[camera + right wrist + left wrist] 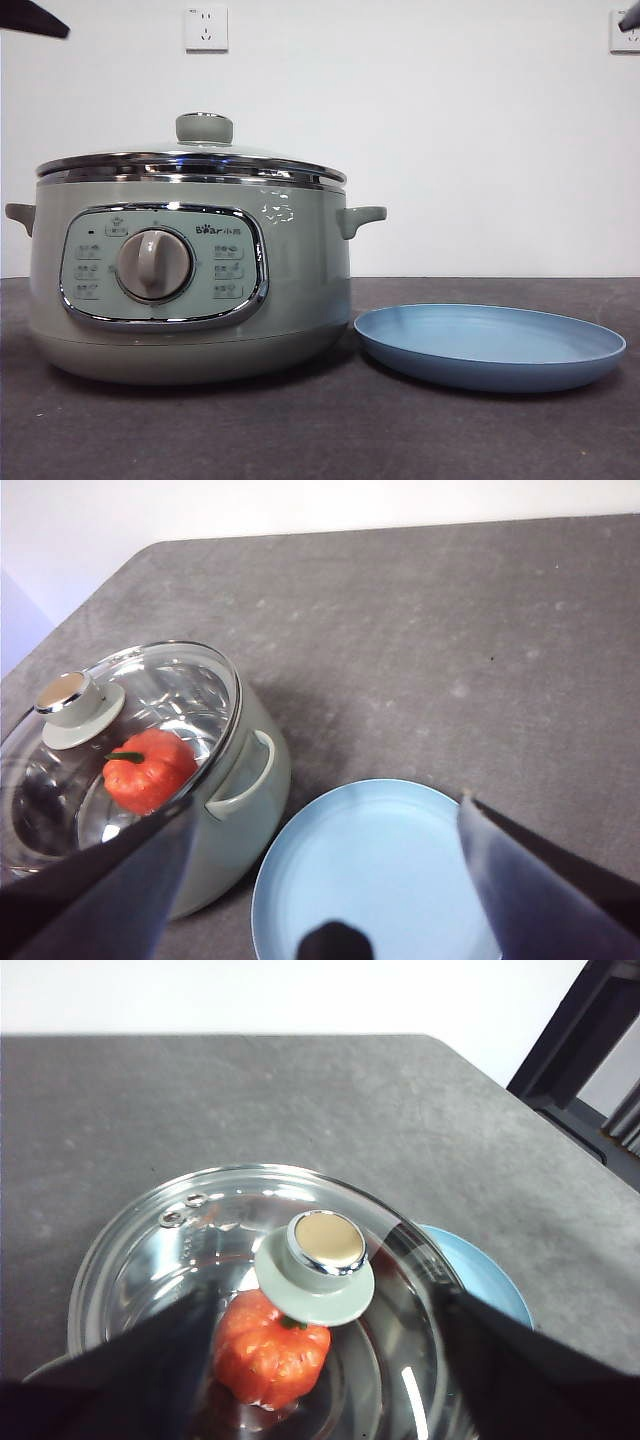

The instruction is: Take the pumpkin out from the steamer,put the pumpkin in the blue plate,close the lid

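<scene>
Sitting front: steamer [190,285] on the table [330,430], lid [195,160] on, plate [490,345] just beside it.
Left wrist: left gripper [325,1400] spread wide above the lid, pumpkin [268,1350] inside under the glass.
Right wrist: right gripper [325,880] spread above the plate, holding nothing.

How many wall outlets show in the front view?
2. One wall outlet sits high on the white wall above the steamer; the second outlet is cut off at the picture's upper right corner, above the blue plate. Others could lie outside the frame.
</scene>
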Controlling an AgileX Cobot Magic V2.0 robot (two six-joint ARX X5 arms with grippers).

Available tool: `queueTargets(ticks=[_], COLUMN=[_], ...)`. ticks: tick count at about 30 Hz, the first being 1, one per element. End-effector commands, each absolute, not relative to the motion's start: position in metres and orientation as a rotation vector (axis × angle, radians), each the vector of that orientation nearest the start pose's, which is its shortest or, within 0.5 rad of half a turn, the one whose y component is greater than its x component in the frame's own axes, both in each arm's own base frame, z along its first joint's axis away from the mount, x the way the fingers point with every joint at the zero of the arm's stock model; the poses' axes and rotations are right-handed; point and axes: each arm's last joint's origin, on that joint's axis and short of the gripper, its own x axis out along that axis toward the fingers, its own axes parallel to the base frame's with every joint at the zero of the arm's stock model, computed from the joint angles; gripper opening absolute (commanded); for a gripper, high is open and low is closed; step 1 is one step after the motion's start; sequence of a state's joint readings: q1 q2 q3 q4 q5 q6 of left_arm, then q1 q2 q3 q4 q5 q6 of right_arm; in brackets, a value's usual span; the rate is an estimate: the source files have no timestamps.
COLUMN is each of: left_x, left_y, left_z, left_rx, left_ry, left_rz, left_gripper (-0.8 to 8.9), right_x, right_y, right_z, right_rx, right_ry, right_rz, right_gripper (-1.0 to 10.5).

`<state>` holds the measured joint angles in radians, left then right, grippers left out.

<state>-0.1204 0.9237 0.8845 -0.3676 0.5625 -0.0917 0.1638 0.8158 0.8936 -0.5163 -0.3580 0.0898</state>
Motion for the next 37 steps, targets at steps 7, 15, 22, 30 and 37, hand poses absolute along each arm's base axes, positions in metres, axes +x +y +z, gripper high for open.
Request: queueTargets(ticks=[7, 15, 22, 30, 37], left_x=[0.229, 0.262, 0.273, 0.274, 0.274], left_y=[-0.08, -0.121, -0.134, -0.135, -0.135], left_z=[0.347, 0.338, 0.312, 0.306, 0.306], left_rx=[-0.018, 0.11, 0.169, 0.179, 0.21], left_ry=[0.513, 0.608, 0.724, 0.758, 0.752], left_rz=[-0.644, -0.646, -0.628, -0.623, -0.637], left_gripper=[3.95, 3.94, 3.93, 3.09, -0.08], right_x=[0.164, 0.164, 0.163, 0.163, 0.163], right_y=[0.038, 0.038, 0.038, 0.038, 0.038], right_z=[0.333, 0.332, 0.331, 0.331, 0.331], right_rx=[0.13, 0.13, 0.131, 0.131, 0.131], right_ry=[0.473, 0.48, 0.497, 0.497, 0.498], right_rz=[0.5, 0.499, 0.496, 0.496, 0.497], right_gripper=[4.4, 4.4, 4.4, 4.4, 4.4])
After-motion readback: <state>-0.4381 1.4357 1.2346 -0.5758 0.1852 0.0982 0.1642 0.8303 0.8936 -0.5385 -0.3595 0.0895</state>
